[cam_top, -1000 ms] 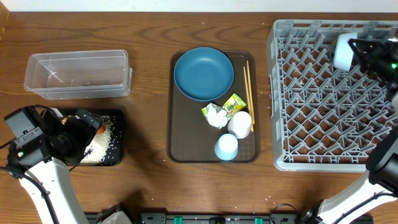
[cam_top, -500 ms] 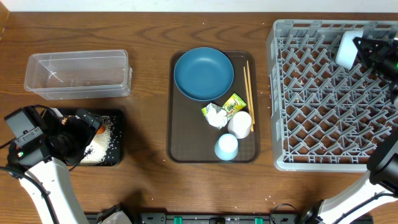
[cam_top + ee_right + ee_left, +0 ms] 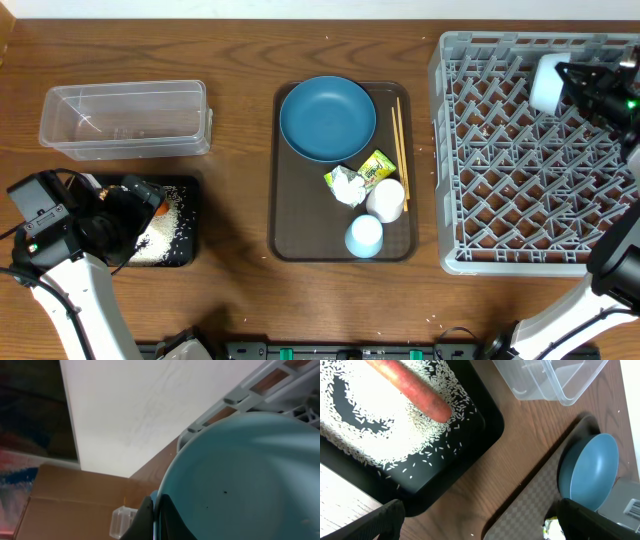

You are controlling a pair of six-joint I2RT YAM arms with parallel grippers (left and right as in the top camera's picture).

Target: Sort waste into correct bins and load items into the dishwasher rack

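Your right gripper [image 3: 573,82] is pinching the rim of the smooth pale blue bowl [image 3: 548,83] over the grey lattice rack [image 3: 520,180]. Your left gripper [image 3: 485,522] is hanging, jaws wide apart, above the black tray [image 3: 485,425]. Its wrist camera is showing plainly the orange carrot [image 3: 410,390] lying in scattered white rice [image 3: 375,425], which the overhead view is mostly hiding.

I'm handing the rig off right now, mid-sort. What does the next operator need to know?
Left gripper: open, empty, over the black tray.
Right gripper: shut on the rim of the pale blue bowl at the far corner of the dishwasher rack; not released.
Done: carrot and rice lie in the black tray.
Clear tub looks empty.
Left, all on the brown serving tray: dark blue plate, chopsticks, whitish cup and pale blue cup for the rack; crumpled paper and wrapper for a bin.
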